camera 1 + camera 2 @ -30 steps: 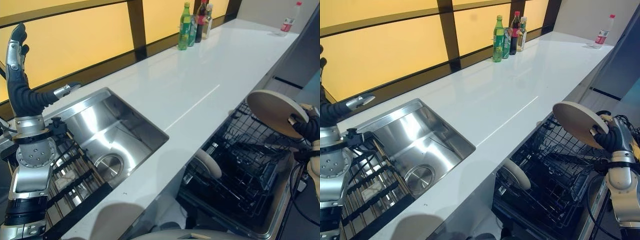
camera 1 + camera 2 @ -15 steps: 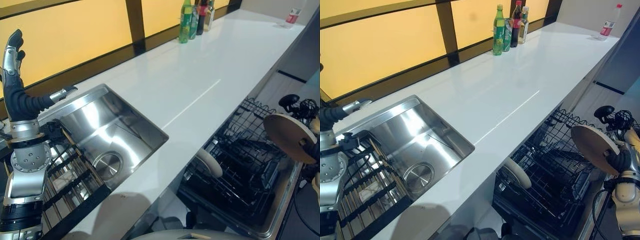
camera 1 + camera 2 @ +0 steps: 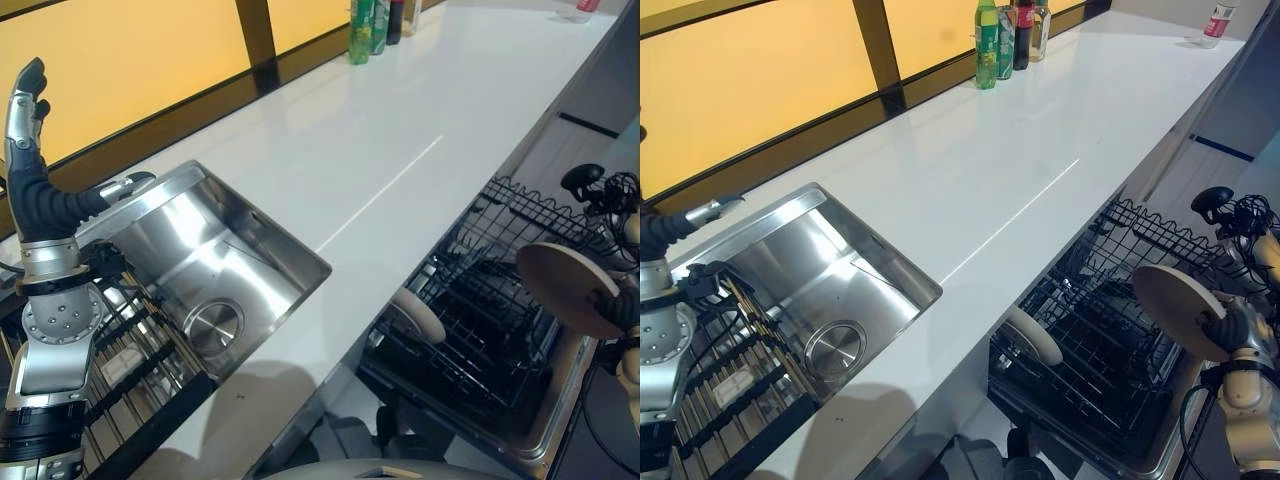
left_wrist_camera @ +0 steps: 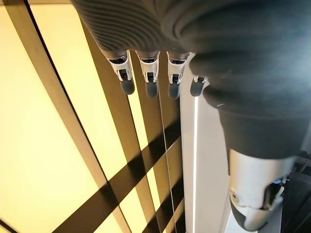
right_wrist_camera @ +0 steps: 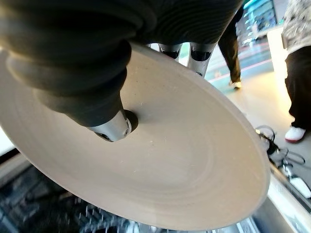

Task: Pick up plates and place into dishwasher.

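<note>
Your right hand holds the beige plate at its rim: the thumb presses on the plate's upper face and the fingers curl behind the far edge, so the plate is pinched between them. The plate hangs tilted over the right side of the dishwasher rack, above the wires and apart from them.

Your left hand is raised upright at the left, beside the sink. Its fingers are straight and relaxed, holding nothing.

Plate count: two. One is in your right hand; the second plate stands on edge at the near left end of the rack, just below the desk's front edge.

Rack count: one black wire dishwasher rack, pulled out below the white desk. A second wire drying rack sits next to the sink at the lower left.

Bottle count: a group of bottles stands at the far edge of the desk against the yellow wall panel; three can be told apart. One more bottle with a red label stands alone at the far right corner.

Plate appearance: round, matte beige, shallow, with faint concentric rings on its face. A person's legs stand on the floor beyond it
</note>
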